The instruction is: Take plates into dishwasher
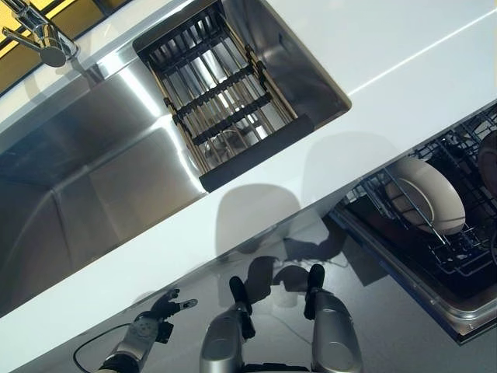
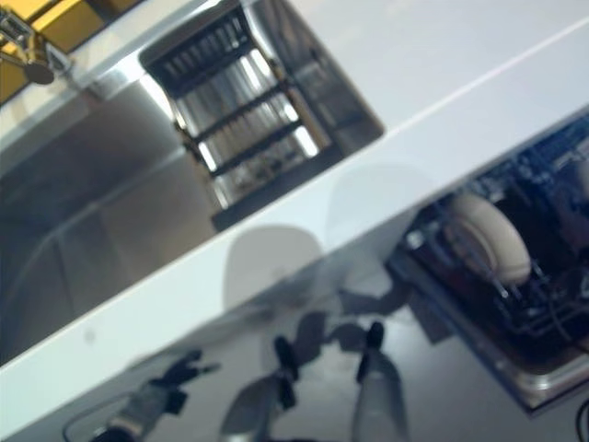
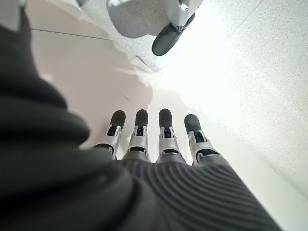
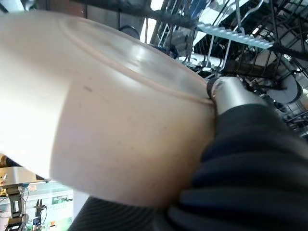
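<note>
A cream plate (image 1: 425, 194) stands on edge in the dark wire rack (image 1: 458, 260) of the open dishwasher at the right. In the right wrist view a cream plate (image 4: 110, 125) fills most of the picture. My right hand's thumb (image 4: 231, 94) is clamped on its rim, and rack wires show behind it. The other fingers are hidden behind the plate. That hand does not show clearly in the eye views. My left hand (image 1: 151, 322) hangs low at the lower left over the floor with its fingers (image 3: 166, 130) straight, holding nothing.
A white counter (image 1: 388, 47) runs across the view above the dishwasher. A steel sink (image 1: 78, 171) is set in it, with a ribbed drain rack (image 1: 221, 93) at its right end and a tap (image 1: 43, 35) at the top left.
</note>
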Controlling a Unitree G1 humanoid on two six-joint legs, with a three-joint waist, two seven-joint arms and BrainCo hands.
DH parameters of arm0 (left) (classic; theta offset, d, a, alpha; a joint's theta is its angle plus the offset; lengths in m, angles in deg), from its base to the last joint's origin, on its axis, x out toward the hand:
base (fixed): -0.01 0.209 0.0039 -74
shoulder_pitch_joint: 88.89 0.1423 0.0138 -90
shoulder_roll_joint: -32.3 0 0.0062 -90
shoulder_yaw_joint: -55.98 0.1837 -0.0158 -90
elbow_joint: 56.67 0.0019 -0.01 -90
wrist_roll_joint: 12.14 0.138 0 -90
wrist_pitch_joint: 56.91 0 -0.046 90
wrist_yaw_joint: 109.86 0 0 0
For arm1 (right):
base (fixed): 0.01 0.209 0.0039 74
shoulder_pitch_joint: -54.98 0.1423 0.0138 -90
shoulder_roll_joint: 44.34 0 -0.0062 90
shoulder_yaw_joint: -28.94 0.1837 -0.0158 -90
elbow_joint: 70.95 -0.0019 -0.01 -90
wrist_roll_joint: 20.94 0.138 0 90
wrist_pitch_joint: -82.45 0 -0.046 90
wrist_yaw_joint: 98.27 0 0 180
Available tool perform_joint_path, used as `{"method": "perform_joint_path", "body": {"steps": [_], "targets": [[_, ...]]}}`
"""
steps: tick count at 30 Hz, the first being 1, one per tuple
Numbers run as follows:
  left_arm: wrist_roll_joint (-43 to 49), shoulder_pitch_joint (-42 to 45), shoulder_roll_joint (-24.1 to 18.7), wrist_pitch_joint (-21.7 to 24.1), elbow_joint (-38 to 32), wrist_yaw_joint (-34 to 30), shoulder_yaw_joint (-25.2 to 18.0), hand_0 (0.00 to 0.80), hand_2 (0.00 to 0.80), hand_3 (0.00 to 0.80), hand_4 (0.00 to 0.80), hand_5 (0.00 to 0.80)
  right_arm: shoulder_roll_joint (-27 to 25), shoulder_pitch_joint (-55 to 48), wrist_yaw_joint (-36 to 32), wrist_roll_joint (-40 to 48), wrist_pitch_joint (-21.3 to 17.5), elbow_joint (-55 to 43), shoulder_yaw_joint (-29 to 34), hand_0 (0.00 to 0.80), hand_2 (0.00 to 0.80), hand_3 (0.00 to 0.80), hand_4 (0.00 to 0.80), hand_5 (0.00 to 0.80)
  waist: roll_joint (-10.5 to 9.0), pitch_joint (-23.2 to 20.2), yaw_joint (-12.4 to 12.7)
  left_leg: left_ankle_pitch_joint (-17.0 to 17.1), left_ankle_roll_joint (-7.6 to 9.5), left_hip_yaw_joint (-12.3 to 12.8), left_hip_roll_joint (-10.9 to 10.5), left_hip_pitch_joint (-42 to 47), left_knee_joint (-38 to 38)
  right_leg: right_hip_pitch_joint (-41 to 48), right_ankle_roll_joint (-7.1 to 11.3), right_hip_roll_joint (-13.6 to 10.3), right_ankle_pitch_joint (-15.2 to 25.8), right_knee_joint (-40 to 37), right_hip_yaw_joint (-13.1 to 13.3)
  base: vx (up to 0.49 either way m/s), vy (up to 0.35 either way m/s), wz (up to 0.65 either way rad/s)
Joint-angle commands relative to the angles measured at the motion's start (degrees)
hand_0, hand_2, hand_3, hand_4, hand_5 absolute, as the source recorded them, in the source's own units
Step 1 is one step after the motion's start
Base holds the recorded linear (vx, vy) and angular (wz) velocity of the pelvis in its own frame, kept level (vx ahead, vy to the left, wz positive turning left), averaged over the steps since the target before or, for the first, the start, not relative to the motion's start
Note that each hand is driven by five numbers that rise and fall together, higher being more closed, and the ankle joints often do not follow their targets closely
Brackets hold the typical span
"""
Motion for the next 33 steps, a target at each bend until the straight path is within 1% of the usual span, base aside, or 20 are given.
{"method": "perform_joint_path", "body": {"steps": [1, 10, 11, 12, 13, 23, 29, 33], "targets": [[1.1, 0.1, -1.8, 0.0, 1.7, -0.2, 1.6, 0.0, 0.0, 0.0, 0.0, 0.0, -1.0, -0.3, 0.4, -3.0, 0.3, 0.1, -1.2, 0.8, 0.8, 0.8, 0.8, 0.8, -3.28, -1.5, 0.4, 7.3, -2.4, -3.2, 2.3, -7.5, 0.1, 4.4, 0.16, -1.2, -6.7, 2.3, -3.0, 0.0, 0.0, 0.0], [1.1, -0.2, -1.9, -0.4, 1.2, -0.1, 1.9, 0.0, 0.0, 0.0, 0.0, 0.0, -0.5, 0.9, -0.3, -3.4, 0.3, 0.6, -2.5, 0.8, 0.8, 0.8, 0.8, 0.8, -3.39, -1.3, 0.5, 7.1, -2.27, -3.1, 2.3, -7.3, 0.1, 4.6, 0.29, -1.2, -6.5, 2.1, -3.1, 0.0, 0.0, 0.0], [1.2, 0.0, -2.0, -0.4, 1.1, -0.2, 1.8, 0.0, 0.0, 0.0, 0.0, 0.0, -0.4, 0.8, -0.3, -3.6, 0.6, 0.4, -2.5, 0.584, 0.584, 0.584, 0.584, 0.584, -3.39, -1.3, 0.5, 7.1, -2.25, -3.2, 2.2, -7.3, 0.0, 4.7, 0.27, -1.2, -6.5, 2.0, -3.1, 0.0, 0.0, 0.0], [1.2, 0.0, -2.0, -0.4, 1.2, -0.3, 1.7, 0.0, 0.0, 0.0, 0.0, 0.0, -0.4, 0.9, -0.3, -3.8, 0.7, 0.4, -2.5, 0.493, 0.493, 0.493, 0.493, 0.493, -3.39, -1.3, 0.5, 7.1, -2.26, -3.2, 2.2, -7.4, 0.0, 4.7, 0.27, -1.2, -6.5, 1.9, -3.0, 0.0, 0.0, 0.0], [1.2, 0.0, -2.0, -0.4, 1.1, -0.3, 1.7, 0.0, 0.0, 0.0, 0.0, 0.0, -0.4, 0.9, -0.1, -3.8, 0.7, 0.6, -2.5, 0.0, 0.0, 0.0, 0.0, 0.0, -3.42, -1.3, 0.5, 7.1, -2.27, -3.2, 2.2, -7.4, 0.0, 4.6, 0.27, -1.2, -6.4, 2.0, -3.0, 0.0, 0.0, 0.0], [1.1, -0.3, -2.0, -0.5, 1.3, 0.0, 1.8, 0.0, 0.0, 0.0, 0.0, 0.0, 0.2, 0.9, 1.8, -3.5, 0.8, 0.7, -2.6, 0.0, 0.0, 0.0, 0.0, 0.0, -3.91, -1.3, 0.7, 7.0, -2.16, -3.2, 2.2, -7.3, -0.1, 5.3, 0.35, -0.9, -6.0, 1.1, -3.1, 0.0, 0.0, 0.0], [1.2, 0.1, -2.0, -0.2, 1.6, -0.1, 1.7, 0.0, 0.0, 0.0, 0.0, 0.0, 0.2, 0.1, 3.5, -3.0, 0.2, 0.3, -1.8, 0.0, 0.0, 0.0, 0.0, 0.0, -4.28, -1.5, 0.6, 6.9, -2.08, -3.1, 2.3, -7.1, -0.1, 6.1, 0.38, -0.6, -5.7, 0.1, -3.1, 0.0, 0.0, 0.0], [1.3, 0.2, -2.0, -0.4, 1.4, 0.0, 1.6, 0.0, 0.0, 0.0, 0.0, 0.0, 0.4, -0.4, 5.0, -2.8, 0.6, -0.4, -1.0, 0.0, 0.0, 0.0, 0.0, 0.0, -4.6, -1.6, 0.5, 6.6, -1.98, -2.9, 2.2, -7.0, -0.1, 6.4, 0.5, -0.6, -5.4, -0.4, -3.1, 0.0, 0.0, 0.0]]}}
